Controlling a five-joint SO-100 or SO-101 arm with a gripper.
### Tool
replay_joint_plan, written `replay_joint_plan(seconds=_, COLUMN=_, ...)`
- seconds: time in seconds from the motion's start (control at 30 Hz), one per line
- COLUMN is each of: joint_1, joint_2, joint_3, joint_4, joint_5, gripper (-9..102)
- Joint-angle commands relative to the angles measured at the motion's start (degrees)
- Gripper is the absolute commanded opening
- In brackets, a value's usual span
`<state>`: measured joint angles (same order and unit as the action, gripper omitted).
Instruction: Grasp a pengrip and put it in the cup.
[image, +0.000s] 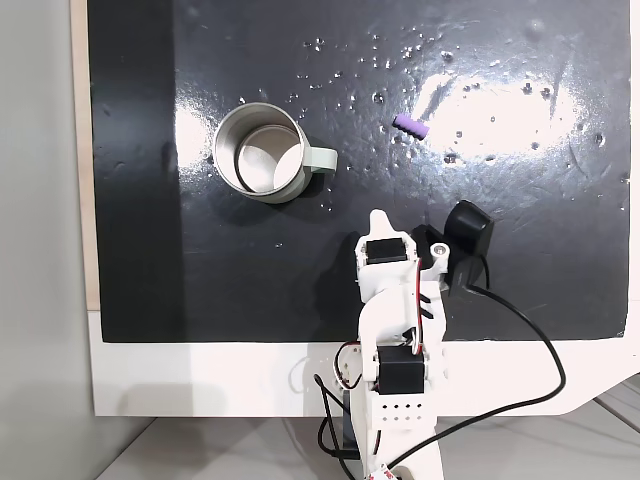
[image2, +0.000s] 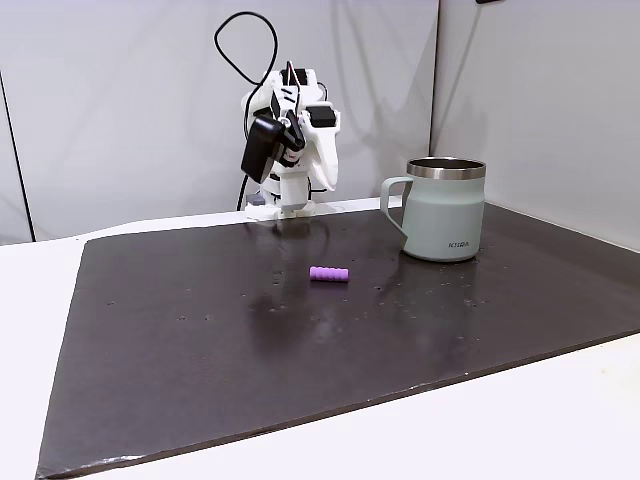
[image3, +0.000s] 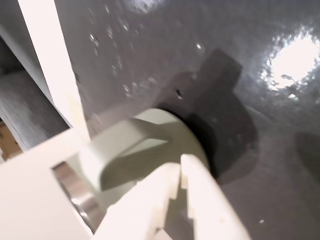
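Black matting covers the table in a fixed view from above, where the cup (image: 262, 153) stands empty at left and the pengrip (image: 411, 126) lies loose to its right, well apart from it and from the folded arm (image: 395, 300) at the near edge. From the side in another fixed view, the pengrip (image2: 329, 274) lies left of the cup (image2: 440, 210), nearer the camera, so I judge the grasp not begun: the arm must reach out, spread its fingers and descend over it. Seen from the wrist, the gripper (image3: 179, 172) has its white fingers pressed almost together on nothing, the cup (image3: 145, 145) just beyond.
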<state>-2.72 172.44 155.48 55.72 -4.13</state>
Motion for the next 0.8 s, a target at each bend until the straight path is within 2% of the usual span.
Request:
replay_joint_plan(seconds=0.0, joint_1=2.46, joint_2=-7.03, joint_3=-13.45, joint_4=0.62, joint_5=0.35, gripper=0)
replay_joint_plan(seconds=0.53, joint_1=9.58, joint_2=-68.29, joint_3=-58.36, joint_4=11.87, joint_5=12.83, gripper=0)
replay_joint_plan(seconds=0.77, joint_1=12.83, joint_2=-88.07, joint_3=-72.16, joint_4=14.85, joint_5=13.45, gripper=0)
